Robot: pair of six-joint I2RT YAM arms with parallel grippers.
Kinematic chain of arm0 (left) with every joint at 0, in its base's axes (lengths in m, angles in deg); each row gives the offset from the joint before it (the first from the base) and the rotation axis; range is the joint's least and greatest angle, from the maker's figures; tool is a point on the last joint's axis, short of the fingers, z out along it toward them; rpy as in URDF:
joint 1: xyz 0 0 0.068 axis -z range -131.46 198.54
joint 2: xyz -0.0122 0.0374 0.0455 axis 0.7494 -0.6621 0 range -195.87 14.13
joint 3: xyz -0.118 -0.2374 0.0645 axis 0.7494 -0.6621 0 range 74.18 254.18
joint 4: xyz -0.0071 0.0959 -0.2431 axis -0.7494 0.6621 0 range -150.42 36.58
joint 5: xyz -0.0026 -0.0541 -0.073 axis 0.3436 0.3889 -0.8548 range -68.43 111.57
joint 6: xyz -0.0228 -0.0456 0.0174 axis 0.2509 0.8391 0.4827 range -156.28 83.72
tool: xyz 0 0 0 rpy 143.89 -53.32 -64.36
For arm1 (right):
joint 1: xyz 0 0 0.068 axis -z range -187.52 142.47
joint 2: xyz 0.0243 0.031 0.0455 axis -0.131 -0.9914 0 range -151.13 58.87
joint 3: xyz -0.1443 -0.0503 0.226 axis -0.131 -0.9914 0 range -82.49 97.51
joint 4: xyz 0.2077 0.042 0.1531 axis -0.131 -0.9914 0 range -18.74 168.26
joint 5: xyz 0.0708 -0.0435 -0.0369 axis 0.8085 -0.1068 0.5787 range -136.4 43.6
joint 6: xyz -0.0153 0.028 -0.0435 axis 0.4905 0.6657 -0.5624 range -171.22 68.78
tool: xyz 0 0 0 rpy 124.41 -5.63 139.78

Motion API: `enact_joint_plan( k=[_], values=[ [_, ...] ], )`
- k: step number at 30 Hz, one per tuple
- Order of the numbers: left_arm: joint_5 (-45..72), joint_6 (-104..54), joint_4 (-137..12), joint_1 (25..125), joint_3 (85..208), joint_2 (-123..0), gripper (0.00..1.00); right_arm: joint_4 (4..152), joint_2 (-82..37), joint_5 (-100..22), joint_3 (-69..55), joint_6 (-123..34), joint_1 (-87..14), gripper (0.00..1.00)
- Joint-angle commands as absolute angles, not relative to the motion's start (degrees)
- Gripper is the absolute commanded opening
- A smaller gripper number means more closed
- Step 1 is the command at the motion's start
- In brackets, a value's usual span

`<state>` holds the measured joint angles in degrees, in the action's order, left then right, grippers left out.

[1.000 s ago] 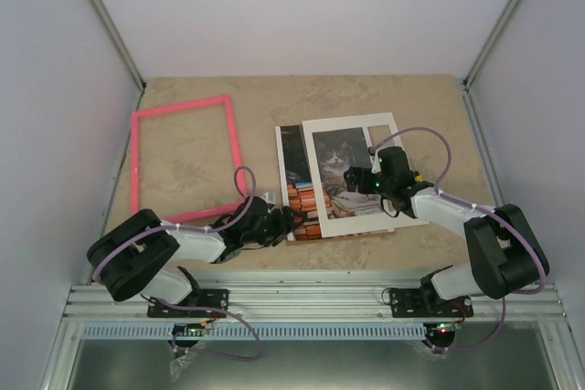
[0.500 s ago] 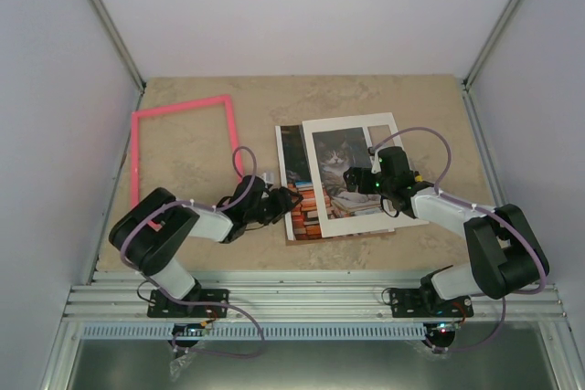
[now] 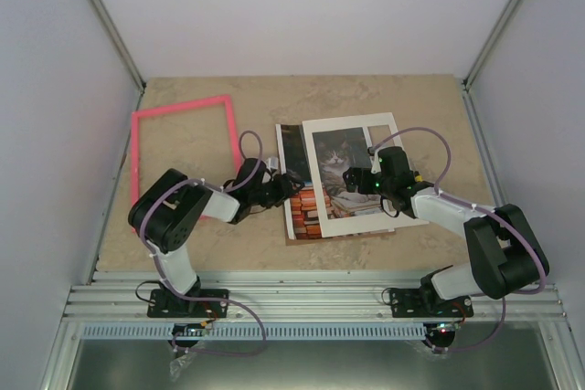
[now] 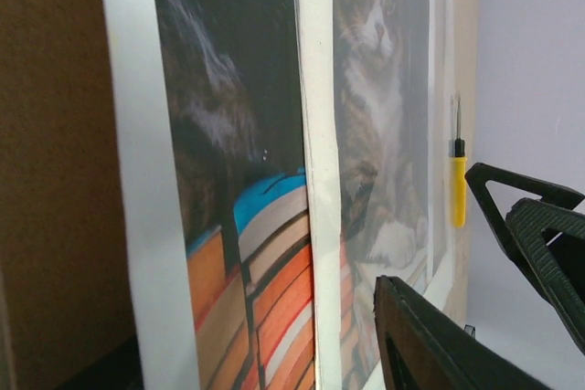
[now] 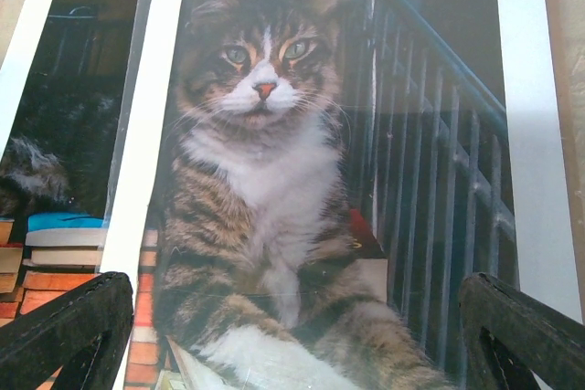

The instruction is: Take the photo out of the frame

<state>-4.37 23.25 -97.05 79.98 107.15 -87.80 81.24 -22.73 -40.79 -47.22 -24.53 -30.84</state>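
The photo (image 3: 300,191) of a tabby cat and stacked books lies flat at the table's centre, outside the frame (image 3: 183,105), a thin pink rectangle lying empty at the left. A white mat (image 3: 352,125) with a clear pane covers the photo's right part. My left gripper (image 3: 287,187) lies low at the photo's left edge; both fingers show in the left wrist view. My right gripper (image 3: 362,180) hovers open over the cat (image 5: 265,180), its fingers (image 5: 64,326) wide apart with nothing between them.
A brown board (image 3: 356,231) peeks out under the photo's near edge and shows as a brown band (image 4: 46,180) in the left wrist view. The tan table (image 3: 411,107) is walled in white at the left, back and right. The arm bases sit on a metal rail (image 3: 302,303).
My left arm has swung away from the near edge, bringing its gripper farther back along the photo's left edge. The right arm, photo, mat and frame have not moved.
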Motion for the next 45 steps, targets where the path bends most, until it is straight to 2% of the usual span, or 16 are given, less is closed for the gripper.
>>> enact_joint_plan(
  k=[1, 12, 18, 22, 45],
  values=[
    [-5.9, 20.0, -96.5, 78.6, 109.0, -89.3, 0.44, 82.5, -22.9, -40.5, -47.2, -24.9, -30.6, 0.98],
    [-7.4, 17.9, -93.8, 77.4, 112.9, -92.3, 0.23, 82.4, -22.8, -40.3, -47.2, -24.9, -30.6, 0.98],
    [-7.0, 16.4, -91.2, 77.3, 113.0, -90.9, 0.07, 82.4, -22.7, -40.3, -47.2, -24.9, -30.7, 0.98],
    [-6.7, 15.0, -88.7, 77.2, 112.9, -89.4, 0.01, 82.4, -22.5, -40.2, -47.2, -24.9, -30.7, 0.98],
    [0.6, 7.1, -64.5, 75.3, 111.0, -70.8, 0.0, 82.3, -22.2, -40.2, -47.2, -24.9, -30.6, 0.98]
  ],
)
